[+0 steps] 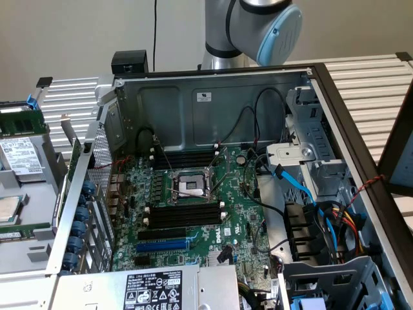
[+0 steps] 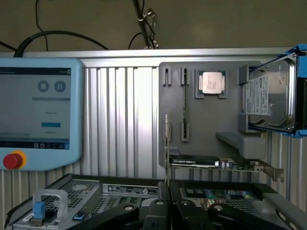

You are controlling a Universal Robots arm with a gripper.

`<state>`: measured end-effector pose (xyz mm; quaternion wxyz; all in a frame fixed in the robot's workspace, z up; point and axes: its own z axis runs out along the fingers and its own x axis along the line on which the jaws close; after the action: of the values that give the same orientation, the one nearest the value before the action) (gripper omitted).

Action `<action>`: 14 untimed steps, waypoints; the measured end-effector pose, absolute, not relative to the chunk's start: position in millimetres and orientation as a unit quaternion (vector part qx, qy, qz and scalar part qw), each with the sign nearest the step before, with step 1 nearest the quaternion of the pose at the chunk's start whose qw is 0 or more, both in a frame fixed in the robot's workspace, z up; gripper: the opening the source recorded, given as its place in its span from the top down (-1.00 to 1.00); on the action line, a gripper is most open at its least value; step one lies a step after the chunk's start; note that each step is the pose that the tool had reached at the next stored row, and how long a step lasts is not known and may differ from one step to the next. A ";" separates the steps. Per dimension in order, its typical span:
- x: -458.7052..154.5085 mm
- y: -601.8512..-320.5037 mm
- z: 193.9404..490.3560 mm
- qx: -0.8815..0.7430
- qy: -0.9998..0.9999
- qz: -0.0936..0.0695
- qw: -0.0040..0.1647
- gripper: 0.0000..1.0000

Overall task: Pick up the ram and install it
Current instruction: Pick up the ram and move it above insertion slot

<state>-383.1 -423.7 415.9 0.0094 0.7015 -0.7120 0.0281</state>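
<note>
gripper (image 2: pixel 168 207) jaws clamped on the thin green circuit-board ram (image 2: pixel 166 143) (edge-on, in front of the grey plastic tray (image 2: pixel 206 120)); any tilt in the grip likely jams it at a black memory slot (image 1: pixel 184 216).

The arm (image 1: pixel 222 22) is a silver-grey tube with a round pale-blue joint cap (image 1: pixel 279 31) and black jaws.

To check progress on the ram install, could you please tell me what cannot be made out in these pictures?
Thin strip at the end effector, wrist view: edge-on, so whether it is the ram, or is gripped, cannot be told.
Arm, exterior view: cut off by the top edge.
Parts tray, exterior view: cut off by the left edge.
Pendant screen, wrist view: text too small to read.
</note>
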 end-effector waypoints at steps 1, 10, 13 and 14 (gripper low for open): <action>-381.2 -423.7 415.8 0.702 -0.712 0.028 0.009 0.76; -348.9 -423.8 415.8 0.701 -0.712 0.025 0.006 0.76; -335.8 -423.8 415.7 0.702 -0.712 0.025 0.006 0.76; -331.2 -423.8 415.7 0.702 -0.712 0.025 0.006 0.76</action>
<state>-331.2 -423.8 415.7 0.0056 0.7015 -0.7122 0.0247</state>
